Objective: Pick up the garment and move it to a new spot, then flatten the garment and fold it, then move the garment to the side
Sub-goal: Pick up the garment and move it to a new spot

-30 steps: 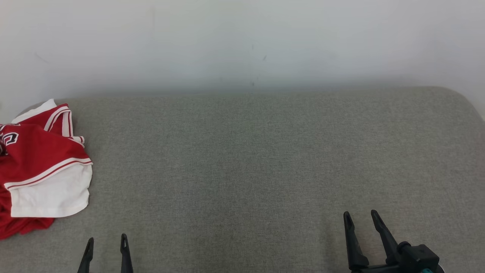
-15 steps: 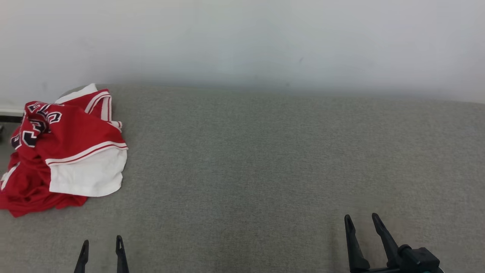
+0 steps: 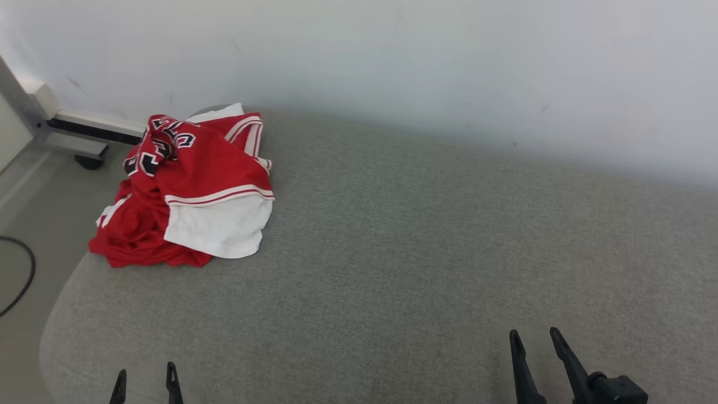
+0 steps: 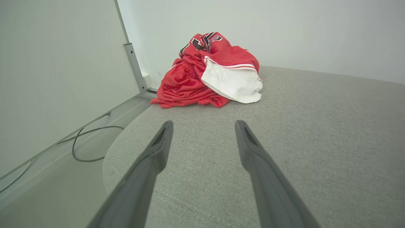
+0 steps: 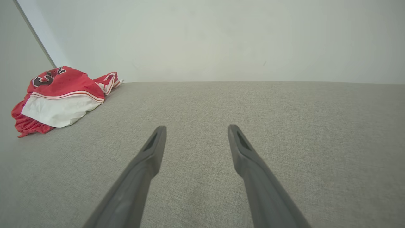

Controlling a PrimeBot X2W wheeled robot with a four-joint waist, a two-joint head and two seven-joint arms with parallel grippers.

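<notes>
Garment (image 3: 188,191) lies crumpled at the far left corner of the cushion (image 3: 420,252); your head camera has swung toward it, not the cloth. Left gripper (image 3: 145,371) and right gripper (image 3: 534,335) gape empty, well short; reach next.

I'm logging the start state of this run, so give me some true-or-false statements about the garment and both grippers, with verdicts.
1. The red and white garment lies bunched near the far left corner of the grey cushion. True.
2. The left gripper has its jaws shut on the garment. False: they stand open, well apart from it.
3. The right gripper has open jaws, holding nothing. True.
4. The garment is already folded flat. False: it is a crumpled heap.
5. A dark cable lies on the floor beside the cushion. True.
</notes>
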